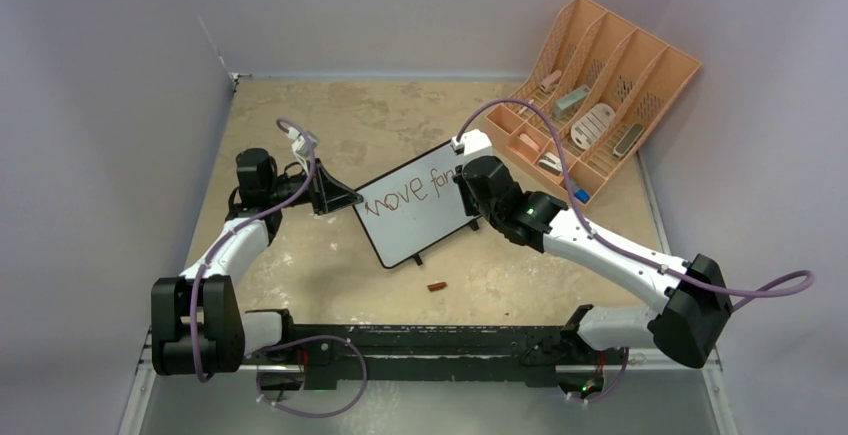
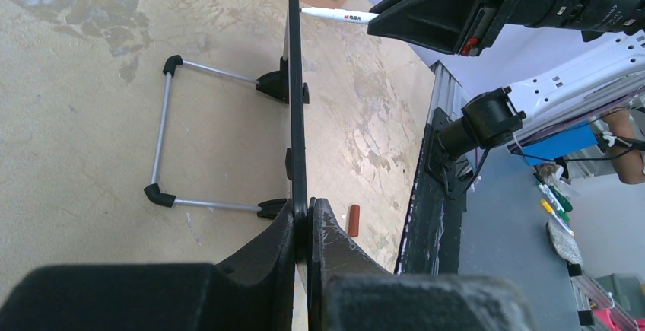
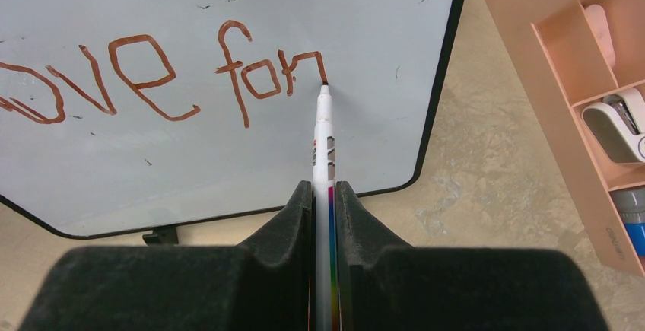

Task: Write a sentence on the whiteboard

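The left gripper (image 2: 304,217) is clenched on the left edge of the whiteboard (image 1: 425,220), probably bracing it so pen pressure cannot push it back. The board stands mid-table between the two arms, tilted on its wire stand (image 2: 161,137) so that its face meets the writing arm. Brown lettering reads "move for", with a further stroke begun. A small brown cap (image 1: 437,286) lies on the table in front of the board. The right gripper (image 3: 325,190) grasps a marker (image 3: 323,129) by its barrel, tip touching the board at that last stroke. Farther right sits a peach organizer (image 1: 640,65).
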Controlling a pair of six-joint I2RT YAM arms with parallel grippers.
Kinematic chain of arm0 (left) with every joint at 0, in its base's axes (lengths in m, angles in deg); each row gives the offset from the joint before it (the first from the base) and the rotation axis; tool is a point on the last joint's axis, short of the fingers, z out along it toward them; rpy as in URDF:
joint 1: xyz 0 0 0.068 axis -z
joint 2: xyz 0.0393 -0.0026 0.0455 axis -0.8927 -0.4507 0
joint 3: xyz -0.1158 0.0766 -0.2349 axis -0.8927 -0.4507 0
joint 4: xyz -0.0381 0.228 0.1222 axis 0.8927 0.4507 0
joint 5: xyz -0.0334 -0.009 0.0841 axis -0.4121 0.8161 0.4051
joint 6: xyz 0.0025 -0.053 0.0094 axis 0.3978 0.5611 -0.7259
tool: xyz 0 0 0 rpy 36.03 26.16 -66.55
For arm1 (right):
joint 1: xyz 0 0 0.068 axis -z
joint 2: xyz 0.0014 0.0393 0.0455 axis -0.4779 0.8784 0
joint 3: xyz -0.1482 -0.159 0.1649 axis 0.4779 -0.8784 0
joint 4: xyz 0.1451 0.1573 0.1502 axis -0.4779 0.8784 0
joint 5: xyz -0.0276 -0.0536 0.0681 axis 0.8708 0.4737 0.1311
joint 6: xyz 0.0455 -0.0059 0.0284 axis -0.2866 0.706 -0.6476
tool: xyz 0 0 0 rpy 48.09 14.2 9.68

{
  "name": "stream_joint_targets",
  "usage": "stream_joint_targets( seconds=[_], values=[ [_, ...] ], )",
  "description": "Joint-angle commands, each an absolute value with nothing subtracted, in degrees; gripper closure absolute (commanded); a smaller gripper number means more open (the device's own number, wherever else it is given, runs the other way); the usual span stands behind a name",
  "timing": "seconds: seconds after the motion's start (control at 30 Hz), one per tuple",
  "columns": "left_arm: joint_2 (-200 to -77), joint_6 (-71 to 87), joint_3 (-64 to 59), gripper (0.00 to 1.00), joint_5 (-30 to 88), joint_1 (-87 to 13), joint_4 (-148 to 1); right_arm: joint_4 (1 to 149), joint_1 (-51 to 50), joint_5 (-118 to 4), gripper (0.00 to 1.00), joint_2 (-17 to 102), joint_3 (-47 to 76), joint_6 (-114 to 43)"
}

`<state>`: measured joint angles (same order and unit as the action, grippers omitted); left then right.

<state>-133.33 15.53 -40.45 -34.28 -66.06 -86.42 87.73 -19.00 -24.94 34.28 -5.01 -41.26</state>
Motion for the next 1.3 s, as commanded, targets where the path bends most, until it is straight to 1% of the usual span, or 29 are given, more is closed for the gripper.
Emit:
stream_joint_targets(
  seconds=[0.0, 0.33, 0.87, 1.27],
  values=[
    [-133.8, 12.88, -39.11, 1.0, -34.58, -65.58, -86.3, 86.79, -18.56, -25.1, 1.0, 33.47, -4.87, -41.34],
    [-133.75, 12.87, -39.12, 1.0, -34.72, -65.54, -86.29, 85.13, -18.04, -23.47, 1.0, 34.14, -2.49, -39.75],
    [-133.86, 12.92, -39.03, 1.0, -34.78, -65.51, -86.29, 84.06, -17.77, -24.37, 1.0, 35.52, 0.91, -38.37],
    [-133.75, 12.83, -39.03, 1.0, -34.4, -65.54, -86.11, 85.54, -17.34, -24.12, 1.0, 34.19, -2.67, -39.6]
  ],
)
